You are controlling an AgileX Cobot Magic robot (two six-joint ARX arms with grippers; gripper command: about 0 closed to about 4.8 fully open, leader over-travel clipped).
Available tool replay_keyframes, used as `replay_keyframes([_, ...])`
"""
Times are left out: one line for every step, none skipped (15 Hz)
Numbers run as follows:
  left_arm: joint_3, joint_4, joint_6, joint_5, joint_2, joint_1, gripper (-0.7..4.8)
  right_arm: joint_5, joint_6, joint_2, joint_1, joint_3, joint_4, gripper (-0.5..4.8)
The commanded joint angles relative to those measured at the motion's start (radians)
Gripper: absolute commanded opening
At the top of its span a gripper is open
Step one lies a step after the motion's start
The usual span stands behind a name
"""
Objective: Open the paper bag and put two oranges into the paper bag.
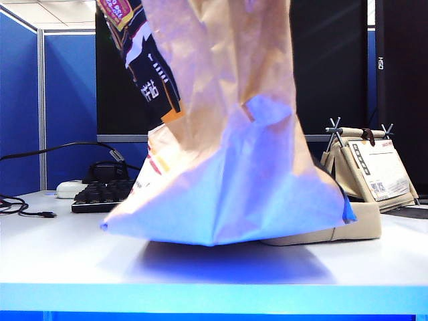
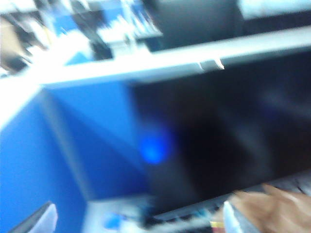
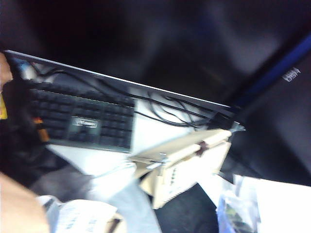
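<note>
Hard to gauge progress from the paper bag (image 1: 227, 200): hangs just above the white table (image 1: 60, 247) close to the exterior camera, top cut off, so no telling whether opened. No oranges anywhere in sight; probably both left to load. Crumpled brown kraft, stiff creases, flat folded base, one glossy face printed black, yellow and red. Behind it, right, a low beige folded tray (image 1: 358, 224) and a card calendar stand (image 1: 374, 167); left, a black keyboard (image 1: 100, 194).

Of the left gripper, both blurred grey fingers show, one near the bag's paper; they are wide apart. Right gripper in no view.
</note>
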Motion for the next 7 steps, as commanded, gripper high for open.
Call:
replay_keyframes([-0.014,-0.071,0.013,0.021,-0.118,0.204,4.79,-0.002,-0.008,-0.005,-0.037,0.004,0.01,4.79])
replay_keyframes([-0.042,-0.087,0.024,0.047,-0.155,0.264,4.79,-0.002,-0.008,-0.004,-0.053,0.004,-0.004,4.79])
replay_keyframes([-0.074,-0.096,0.049,0.051,-0.186,0.312,4.79,-0.002,-0.008,-0.004,-0.065,0.004,-0.011,4.79])
replay_keyframes([-0.116,-0.097,0.069,0.069,-0.21,0.356,4.79,0.003,-0.008,-0.004,-0.076,0.004,-0.011,4.79])
replay_keyframes([-0.151,-0.105,0.067,0.098,-0.221,0.387,4.79,0.015,-0.008,-0.004,-0.077,0.004,-0.012,4.79])
replay_keyframes([-0.179,-0.123,0.064,0.103,-0.221,0.407,4.79,0.018,-0.008,-0.004,-0.077,0.004,-0.011,4.79])
replay_keyframes([-0.223,-0.122,0.064,0.105,-0.221,0.416,4.79,0.016,-0.008,-0.004,-0.077,0.004,-0.008,4.79])
